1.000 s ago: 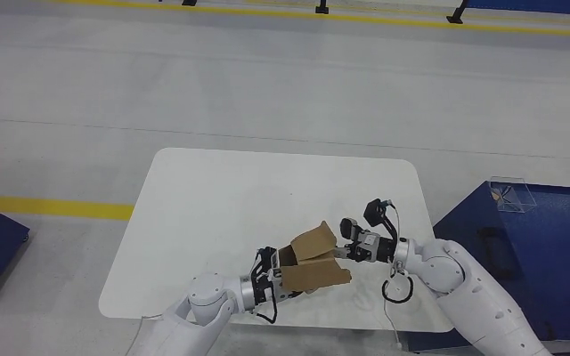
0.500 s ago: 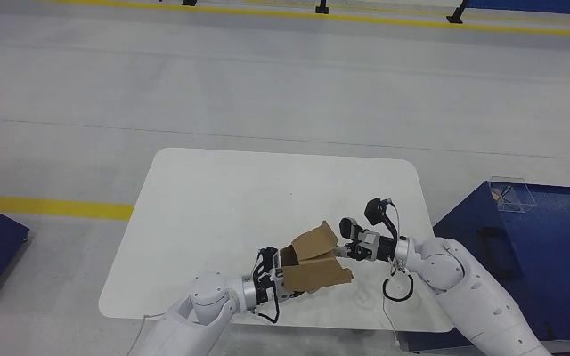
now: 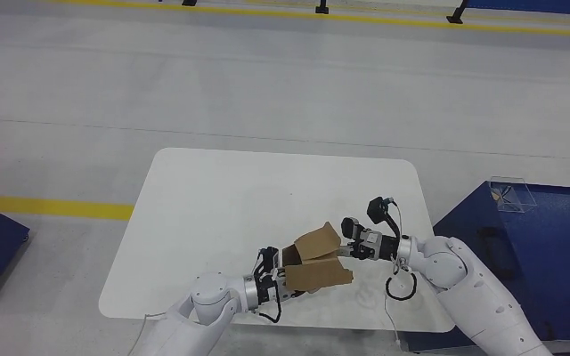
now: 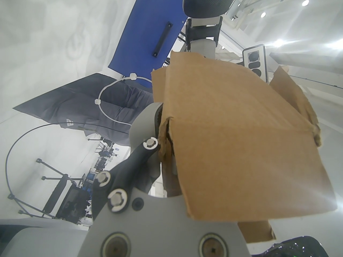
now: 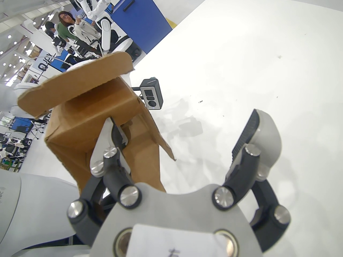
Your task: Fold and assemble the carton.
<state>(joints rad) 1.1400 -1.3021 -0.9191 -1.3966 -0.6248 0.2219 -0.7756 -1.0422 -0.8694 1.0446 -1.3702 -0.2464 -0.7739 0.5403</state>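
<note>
The carton (image 3: 313,258) was held above the surface (image 3: 232,196), with the left gripper (image 3: 274,272) clamped on one end. The right gripper (image 5: 185,124) stood spread, one finger against the carton's side. Risk: a hard push there could twist it out of its single hold.

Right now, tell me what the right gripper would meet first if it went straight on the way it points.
Likely the carton: the open right gripper points at its end, one side against a flap. Its other side faces the table; depth unclear.
</note>
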